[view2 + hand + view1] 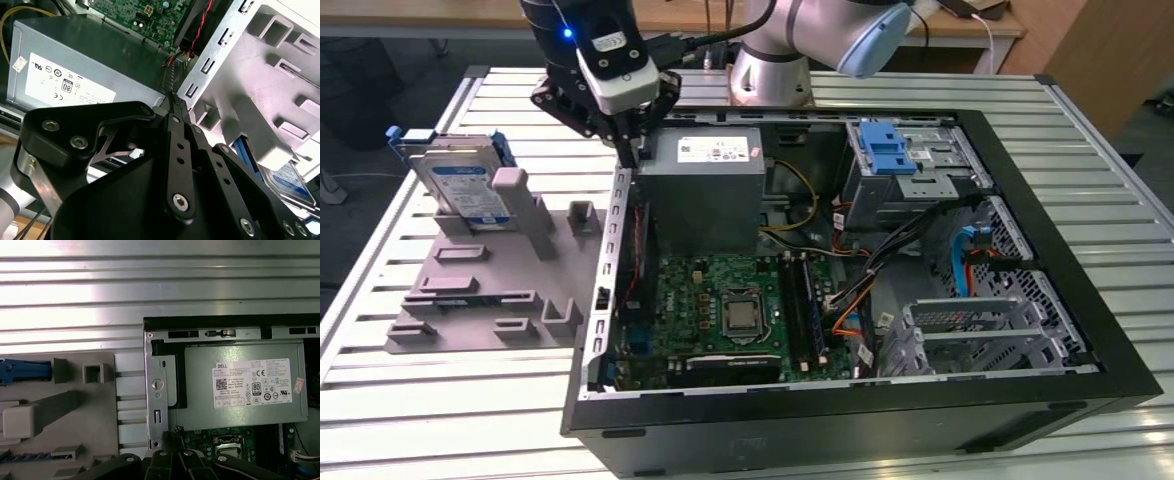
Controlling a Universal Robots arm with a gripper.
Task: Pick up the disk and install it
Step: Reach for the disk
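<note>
one disk (464,185), one open computer case (854,432), one power-supply box (707,195), one grey fixture (480,300), one claw (632,158)

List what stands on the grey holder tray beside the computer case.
The disk stands on edge on the grey holder tray, against a grey post. That post covers the disk's lower corner, so how it seats cannot be seen.

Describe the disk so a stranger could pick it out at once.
Find the open computer case; at the exterior view's left of it lies a grey fixture plate. The disk stands upright at that plate's far end. Unlike the grey blocks around it, it is silver metal with a white-and-blue label and a blue carrier bracket.
</note>
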